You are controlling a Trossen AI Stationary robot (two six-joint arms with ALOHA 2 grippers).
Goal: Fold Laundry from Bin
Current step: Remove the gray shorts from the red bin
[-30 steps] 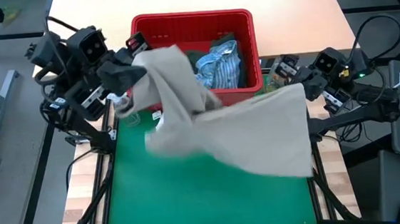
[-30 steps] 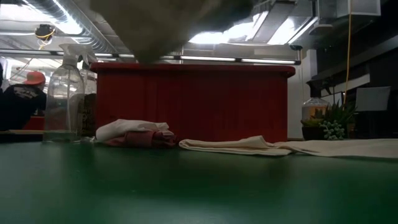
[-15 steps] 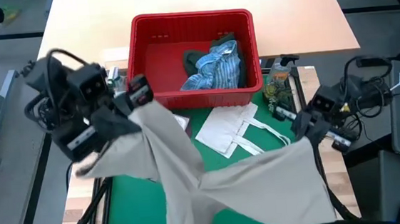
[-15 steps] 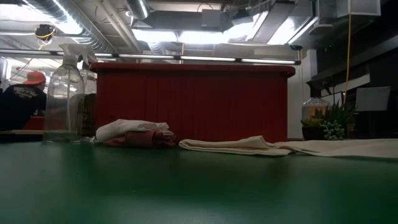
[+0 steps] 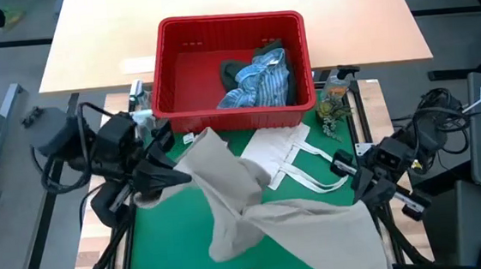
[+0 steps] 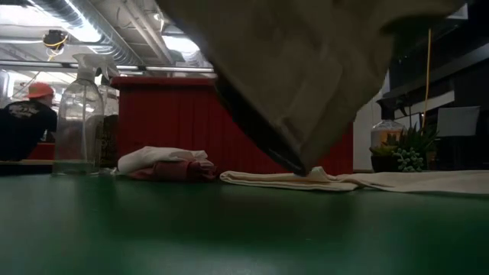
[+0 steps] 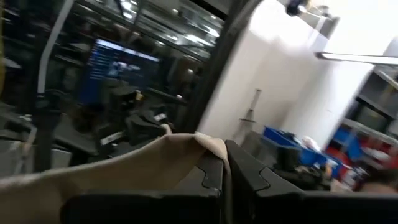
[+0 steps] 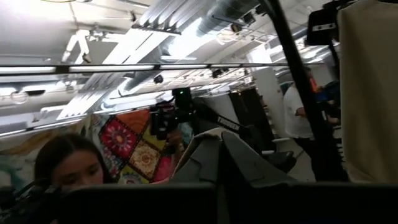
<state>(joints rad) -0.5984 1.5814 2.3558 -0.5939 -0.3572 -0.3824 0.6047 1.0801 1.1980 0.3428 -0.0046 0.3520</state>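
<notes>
Both grippers, left (image 5: 171, 176) and right (image 5: 359, 196), clamp the tan garment (image 5: 255, 211), now lowered before the bin (image 5: 230, 25); the low view shows it hanging above the tote bag (image 6: 359, 180).

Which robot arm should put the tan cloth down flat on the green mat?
Probably both, but the left end effector is better placed: it grips the tan cloth right over the green mat. The right end effector holds its corner at the mat's edge.

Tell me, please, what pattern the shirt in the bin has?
Blue-white stripes on the shirt; high view.
</notes>
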